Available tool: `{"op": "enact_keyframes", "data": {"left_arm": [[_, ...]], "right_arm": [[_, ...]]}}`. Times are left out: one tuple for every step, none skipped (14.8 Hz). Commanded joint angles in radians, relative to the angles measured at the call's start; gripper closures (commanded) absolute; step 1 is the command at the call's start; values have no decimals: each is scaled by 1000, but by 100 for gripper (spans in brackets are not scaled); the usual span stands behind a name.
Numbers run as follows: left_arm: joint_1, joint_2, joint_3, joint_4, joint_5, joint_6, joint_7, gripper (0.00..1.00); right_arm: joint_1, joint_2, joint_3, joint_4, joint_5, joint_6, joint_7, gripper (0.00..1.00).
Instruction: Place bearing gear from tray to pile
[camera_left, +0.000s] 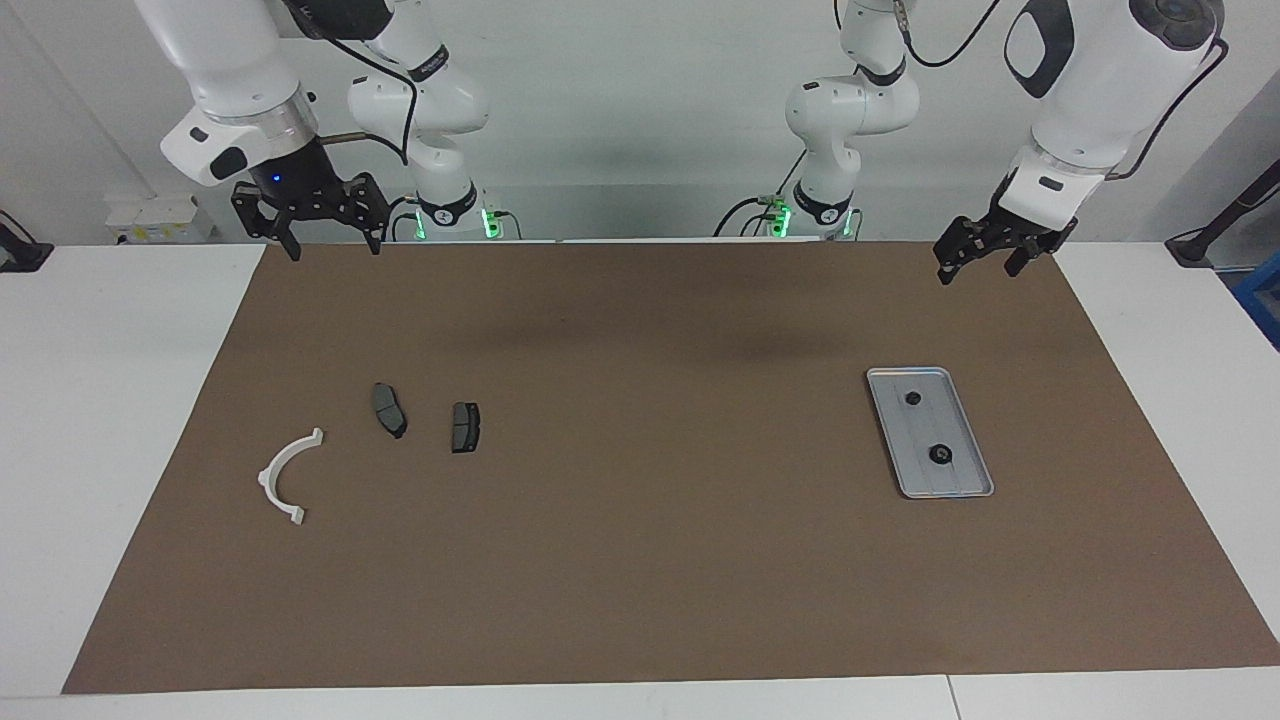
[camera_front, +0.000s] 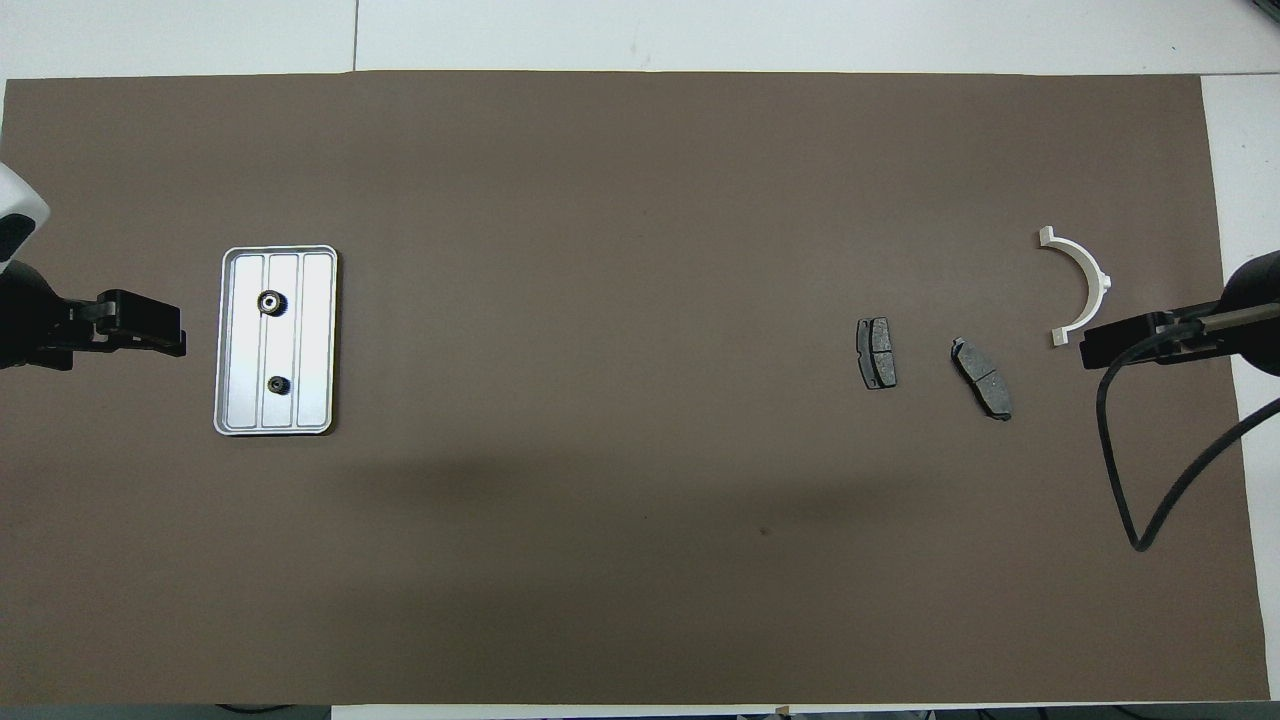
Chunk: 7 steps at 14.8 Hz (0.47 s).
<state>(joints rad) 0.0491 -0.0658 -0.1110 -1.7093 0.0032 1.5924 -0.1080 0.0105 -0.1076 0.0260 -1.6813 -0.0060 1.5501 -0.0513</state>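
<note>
1. Overhead view: two small dark gears lie in the tray. Gear one, with a bright hub, sits at the tray's 12 o'clock end, farther from the robots. Gear two, all dark, sits toward 6 o'clock. Which one is the bearing gear cannot be told.

2. Pile, toward the right arm's end of the table: pad one, pad two and a white bracket, all apart from one another and well apart from the tray.

3. Left gripper hangs over the mat edge by its base, jaws apart, holding nothing. Right gripper likewise, raised over the mat edge, jaws apart, empty. Both wait.

4. Risks, as judged:
 - Wrong gear picked, since the two look alike.
 - Small, low gear lying among the tray ridges; fingers may strike a ridge or the rim and shift the tray.
 - Long carry across the table; a shallow pinch could drop the gear, which may roll.
 - Setting down among the pile could knock a pad.

5. View differences: overhead shows the tray's three lanes and the bright hub; facing shows both grippers raised off the mat, which overhead cannot confirm.
</note>
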Motion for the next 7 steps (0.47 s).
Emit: {"op": "enact_keyframes", "data": {"left_arm": [[-5, 11, 10, 20, -14, -3, 8, 0], [-5, 11, 10, 19, -14, -5, 8, 0], [-6, 11, 8, 19, -12, -8, 10, 0], [-6, 11, 7, 16, -12, -3, 4, 0], [-8, 12, 5, 17, -9, -2, 4, 0], [-8, 17, 7, 20, -5, 18, 5, 0], [-8, 15, 8, 17, -5, 35, -1, 0]], "right_arm": [[-4, -14, 0, -15, 26, 16, 8, 0], [-4, -14, 0, -15, 26, 16, 7, 0], [-4, -14, 0, -15, 26, 16, 7, 0], [-4, -14, 0, -15, 26, 16, 7, 0], [-4, -14, 0, -15, 26, 16, 7, 0], [-4, -14, 0, -15, 26, 16, 7, 0], [-4, -14, 0, -15, 26, 16, 7, 0]]}}
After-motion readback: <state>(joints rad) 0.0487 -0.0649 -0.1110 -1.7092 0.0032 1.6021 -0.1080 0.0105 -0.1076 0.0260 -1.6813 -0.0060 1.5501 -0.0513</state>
